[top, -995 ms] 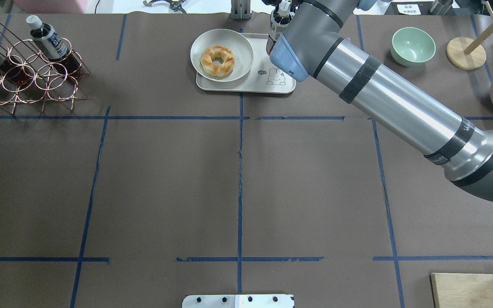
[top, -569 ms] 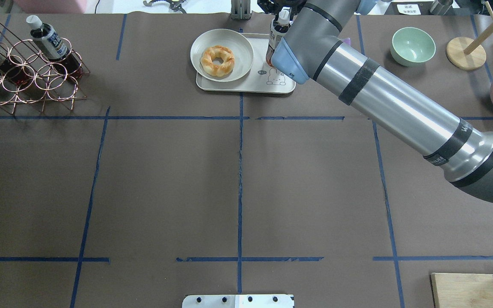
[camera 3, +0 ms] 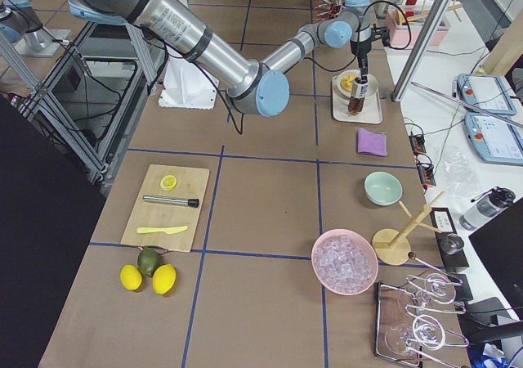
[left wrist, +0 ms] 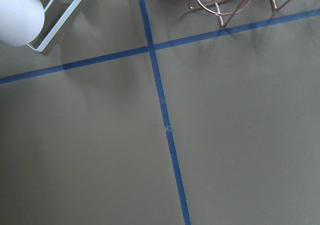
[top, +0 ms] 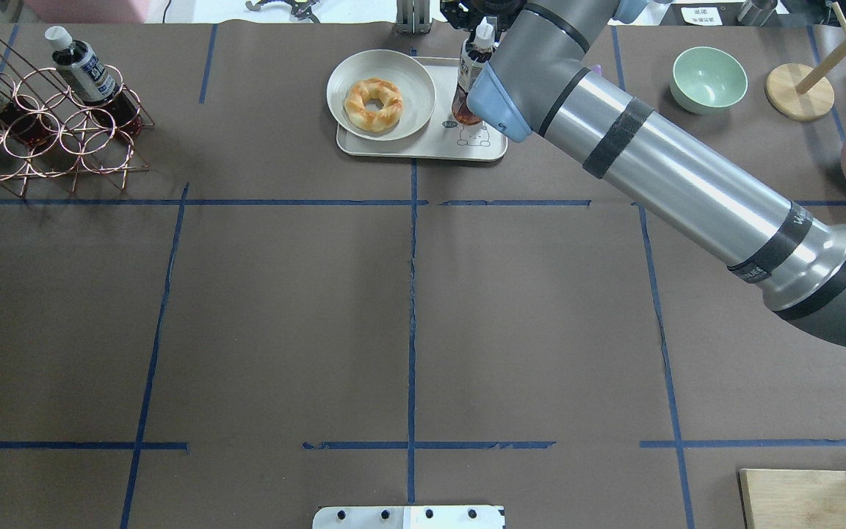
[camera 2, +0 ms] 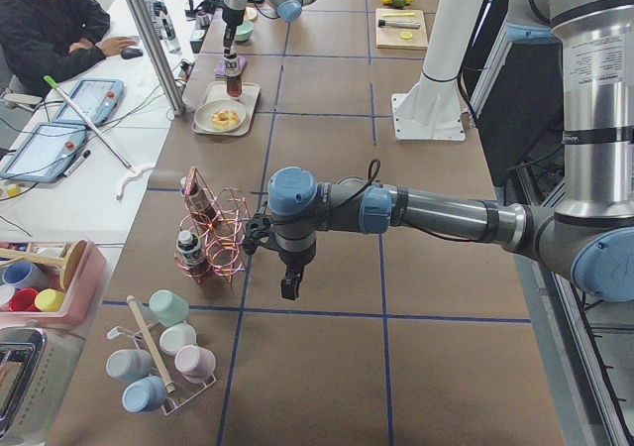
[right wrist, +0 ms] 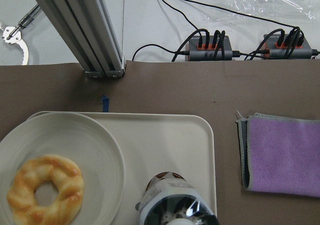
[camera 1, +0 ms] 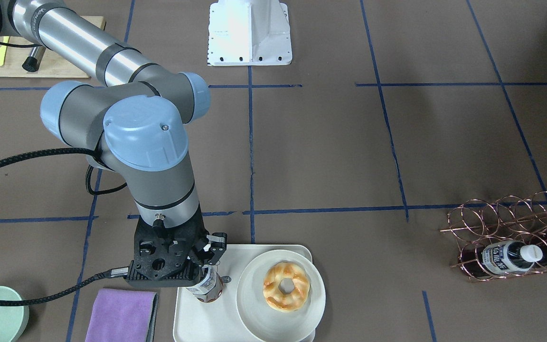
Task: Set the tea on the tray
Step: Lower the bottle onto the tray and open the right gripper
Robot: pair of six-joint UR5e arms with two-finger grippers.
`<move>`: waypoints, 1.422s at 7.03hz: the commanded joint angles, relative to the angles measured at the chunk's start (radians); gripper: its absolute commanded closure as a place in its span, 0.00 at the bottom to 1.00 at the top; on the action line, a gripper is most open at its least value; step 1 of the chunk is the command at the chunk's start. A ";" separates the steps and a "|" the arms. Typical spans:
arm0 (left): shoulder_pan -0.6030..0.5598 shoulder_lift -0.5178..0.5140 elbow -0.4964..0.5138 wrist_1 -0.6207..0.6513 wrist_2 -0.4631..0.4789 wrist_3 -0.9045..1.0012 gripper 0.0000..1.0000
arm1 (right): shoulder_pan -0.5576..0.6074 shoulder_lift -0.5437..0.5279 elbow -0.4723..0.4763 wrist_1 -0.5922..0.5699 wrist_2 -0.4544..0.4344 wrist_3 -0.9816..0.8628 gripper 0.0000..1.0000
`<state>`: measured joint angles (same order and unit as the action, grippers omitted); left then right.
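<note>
The tea (top: 469,73), a small bottle of dark liquid with a white cap and a white-and-blue label, stands upright in my right gripper (camera 1: 205,271), which is shut on its upper part. Its base is at the surface of the cream tray (top: 423,149), on the tray's free half beside the bear drawing (top: 475,134); I cannot tell whether it touches. The right wrist view looks down on the bottle (right wrist: 172,202) and tray (right wrist: 165,135). My left gripper (camera 2: 288,289) hangs over the table near the wire rack; I cannot tell whether it is open or shut.
A round plate (top: 342,81) with a doughnut (top: 373,104) fills the tray's other half. A purple cloth (camera 1: 120,314) lies beside the tray. A green bowl (top: 709,78), wooden stand (top: 799,91) and copper rack (top: 48,125) with other bottles stand along the far edge.
My right gripper has lowered the tea from above the tray's far edge down to the tray surface, next to the bear drawing.
</note>
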<state>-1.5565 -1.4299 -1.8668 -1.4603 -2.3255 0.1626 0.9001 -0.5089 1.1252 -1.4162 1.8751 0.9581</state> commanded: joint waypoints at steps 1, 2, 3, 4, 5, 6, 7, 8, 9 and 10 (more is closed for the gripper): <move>-0.004 -0.001 0.000 0.000 0.000 0.000 0.00 | 0.002 -0.005 -0.001 -0.003 -0.002 -0.004 0.98; -0.004 -0.003 0.002 0.000 0.000 0.000 0.00 | 0.006 -0.006 -0.001 -0.003 -0.002 -0.010 0.98; -0.004 -0.003 0.000 0.000 0.000 0.000 0.00 | 0.007 -0.010 -0.001 -0.001 -0.002 -0.010 0.98; -0.004 -0.003 0.000 0.000 0.000 0.000 0.00 | 0.008 -0.010 -0.001 -0.001 -0.002 -0.010 0.82; -0.004 -0.003 0.000 0.000 0.000 0.000 0.00 | 0.008 -0.011 -0.001 -0.003 -0.002 -0.009 0.45; -0.004 -0.003 0.000 0.000 0.000 0.000 0.00 | 0.008 -0.014 -0.001 -0.003 -0.004 -0.010 0.21; -0.004 -0.003 0.002 0.000 0.000 0.000 0.00 | 0.008 -0.016 -0.001 -0.001 -0.005 -0.012 0.07; -0.004 -0.004 0.002 0.000 0.000 0.000 0.00 | 0.010 -0.014 -0.001 -0.001 -0.004 -0.012 0.01; -0.004 -0.004 0.002 0.000 0.000 0.000 0.00 | 0.019 -0.013 0.008 -0.004 0.009 -0.019 0.01; -0.004 -0.004 0.002 0.000 0.000 0.000 0.00 | 0.048 -0.014 0.031 -0.010 0.095 -0.018 0.00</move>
<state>-1.5600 -1.4340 -1.8655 -1.4603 -2.3255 0.1626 0.9232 -0.5226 1.1365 -1.4210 1.9017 0.9417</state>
